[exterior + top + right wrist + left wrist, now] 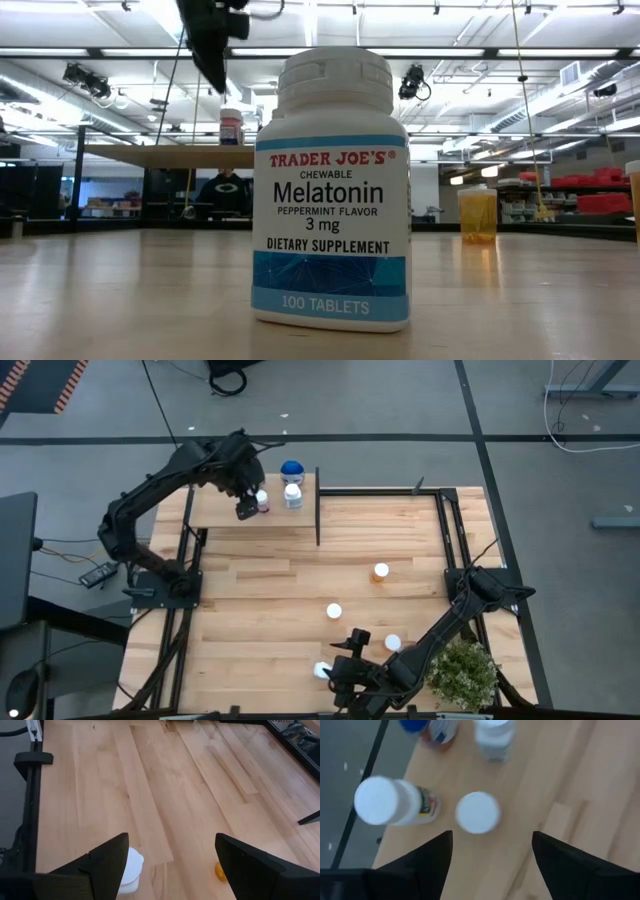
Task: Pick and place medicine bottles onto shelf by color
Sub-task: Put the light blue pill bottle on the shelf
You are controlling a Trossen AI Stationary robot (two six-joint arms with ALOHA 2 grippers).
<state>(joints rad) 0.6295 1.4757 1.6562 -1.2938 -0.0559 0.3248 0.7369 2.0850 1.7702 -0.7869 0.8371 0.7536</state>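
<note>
While our left claw (492, 855) hangs spread over a bottle (478, 812) standing on the shelf (215, 510), we judge placing done; next, another bench (260, 590) bottle.

"Trader Joe's Melatonin 3 mg, 100 tablets" on white bottle (331, 190)

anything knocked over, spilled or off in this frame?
Nothing stands out. The bottles on the shelf stand upright beside the open left gripper, which holds nothing. The Melatonin bottle and orange bottle on the table are upright too. Right gripper open, empty.
</note>
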